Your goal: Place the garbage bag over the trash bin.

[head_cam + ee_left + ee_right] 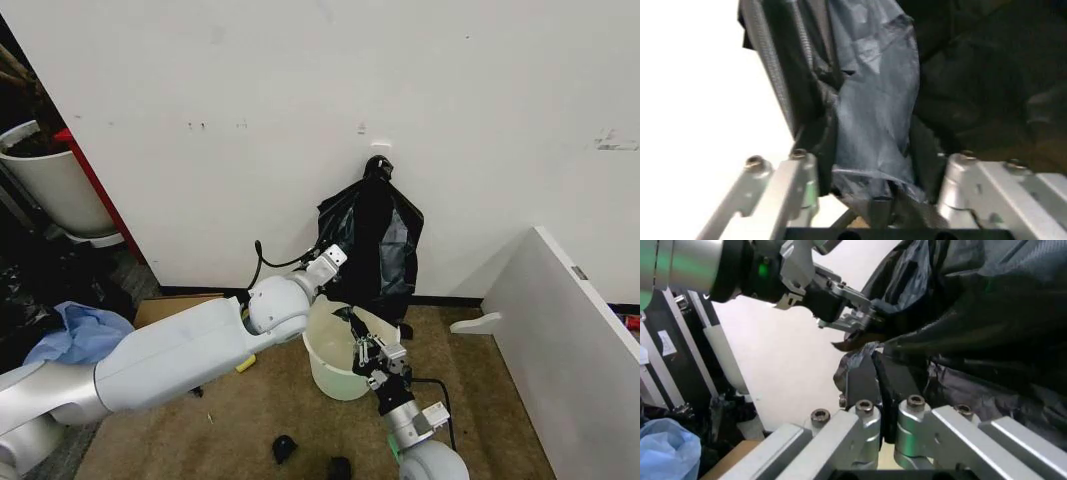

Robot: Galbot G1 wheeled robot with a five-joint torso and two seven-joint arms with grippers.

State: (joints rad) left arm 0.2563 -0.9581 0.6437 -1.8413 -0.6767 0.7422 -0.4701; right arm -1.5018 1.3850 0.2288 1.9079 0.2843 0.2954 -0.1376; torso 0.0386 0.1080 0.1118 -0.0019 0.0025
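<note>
The trash bin (335,372), a small white bucket, stands on the brown floor close to the wall. The garbage bag (378,240) rises glossy and wrinkled above its far rim and against the wall. My left gripper (350,258) reaches in from the left at the bag's lower left side. In the right wrist view the left gripper (859,327) is closing on a fold of film, and the bag (873,115) runs between its fingers. My right gripper (367,348) is over the bin's near rim, shut on a black edge of the bag (987,315).
A larger white tub (50,185) with a red-edged panel (92,178) stands at the far left. A light blue bag (80,335) and cardboard (175,305) lie left of my arm. A white board (570,340) slants along the right. Two small dark objects (285,447) lie on the near floor.
</note>
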